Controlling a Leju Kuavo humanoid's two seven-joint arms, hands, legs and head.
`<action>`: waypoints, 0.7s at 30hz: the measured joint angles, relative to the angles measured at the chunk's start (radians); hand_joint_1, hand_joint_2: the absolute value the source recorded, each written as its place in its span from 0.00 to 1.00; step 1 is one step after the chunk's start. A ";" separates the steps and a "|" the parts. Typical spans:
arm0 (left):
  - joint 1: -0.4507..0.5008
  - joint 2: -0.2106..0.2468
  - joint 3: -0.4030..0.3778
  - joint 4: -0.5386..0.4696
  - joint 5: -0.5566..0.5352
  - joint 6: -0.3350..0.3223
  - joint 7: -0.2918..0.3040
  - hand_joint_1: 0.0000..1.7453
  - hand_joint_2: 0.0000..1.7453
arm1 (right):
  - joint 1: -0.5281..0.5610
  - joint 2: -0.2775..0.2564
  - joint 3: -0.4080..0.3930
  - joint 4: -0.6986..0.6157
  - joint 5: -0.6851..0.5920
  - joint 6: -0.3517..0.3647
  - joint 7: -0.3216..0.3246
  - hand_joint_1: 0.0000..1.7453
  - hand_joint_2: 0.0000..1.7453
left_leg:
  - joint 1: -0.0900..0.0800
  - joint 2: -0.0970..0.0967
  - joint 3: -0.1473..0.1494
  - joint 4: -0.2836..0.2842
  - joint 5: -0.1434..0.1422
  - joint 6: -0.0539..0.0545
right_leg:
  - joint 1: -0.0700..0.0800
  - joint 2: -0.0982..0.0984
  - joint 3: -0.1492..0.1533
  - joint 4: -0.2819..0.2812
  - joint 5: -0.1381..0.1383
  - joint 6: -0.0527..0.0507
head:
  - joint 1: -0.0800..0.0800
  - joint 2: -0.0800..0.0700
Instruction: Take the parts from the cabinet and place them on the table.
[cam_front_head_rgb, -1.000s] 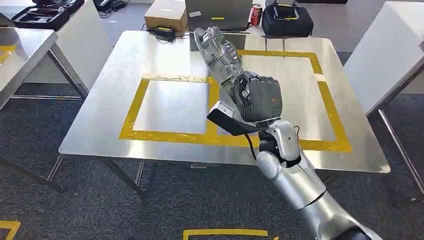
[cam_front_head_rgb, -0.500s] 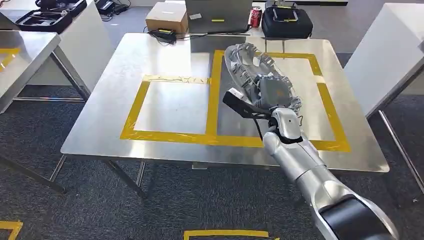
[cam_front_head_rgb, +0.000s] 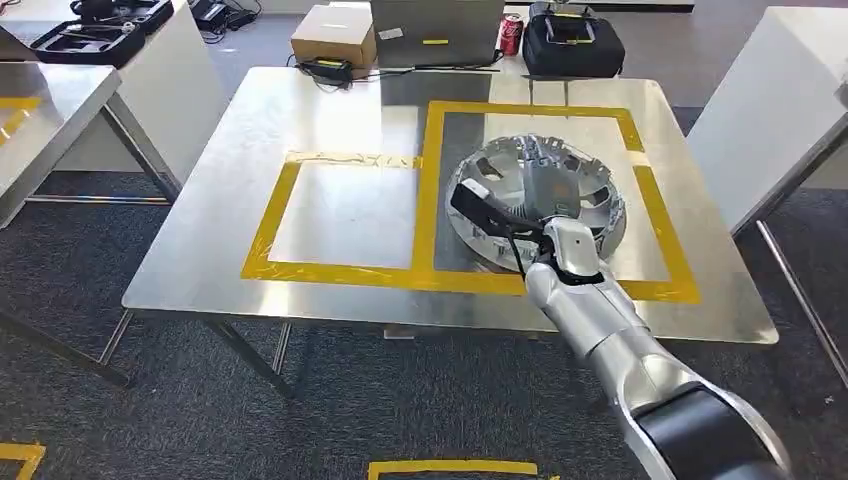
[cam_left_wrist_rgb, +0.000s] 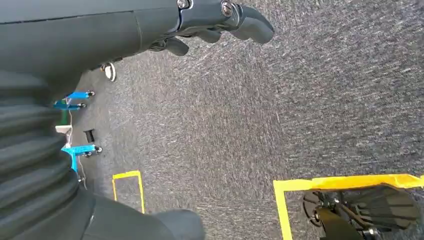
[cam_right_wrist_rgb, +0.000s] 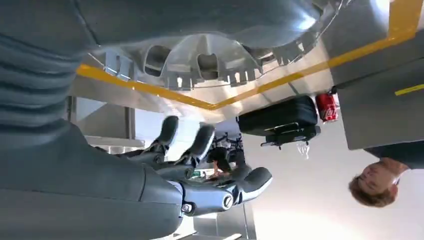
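Item: round silver metal part (cam_front_head_rgb: 540, 205), lying on the steel worktop (cam_front_head_rgb: 340, 120) inside the right-hand yellow-taped rectangle (cam_front_head_rgb: 640, 160). Right hand (cam_front_head_rgb: 548, 190) rests over the part's centre; grasp released: the wrist view shows its fingers (cam_right_wrist_rgb: 200, 142) extended. Left hand (cam_left_wrist_rgb: 220, 20) hangs above grey carpet (cam_left_wrist_rgb: 300, 100), loosely curled, holding nothing
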 joint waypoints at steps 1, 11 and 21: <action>0.000 0.000 0.000 0.000 0.002 0.000 -0.004 0.00 0.00 | 0.000 0.000 -0.001 0.000 -0.001 0.000 -0.006 0.00 0.00 | 0.000 0.000 0.000 0.000 0.000 0.000 | 0.000 0.000 0.000 0.000 0.000 0.000 | 0.000 0.000; 0.009 0.000 0.000 0.001 0.029 -0.003 -0.011 0.00 0.00 | 0.020 0.024 -0.070 -0.074 -0.224 0.054 -0.262 0.00 0.00 | 0.000 0.000 0.000 0.000 0.000 0.000 | 0.001 0.000 0.000 0.000 0.000 0.000 | 0.000 0.000; 0.026 0.004 0.000 0.005 0.034 -0.016 -0.007 0.00 0.00 | 0.137 -0.038 -0.128 -0.566 -0.528 0.150 -0.309 0.00 0.00 | 0.018 0.018 0.015 -0.040 0.033 0.025 | -0.017 0.002 -0.104 0.248 -0.139 0.044 | 0.008 0.000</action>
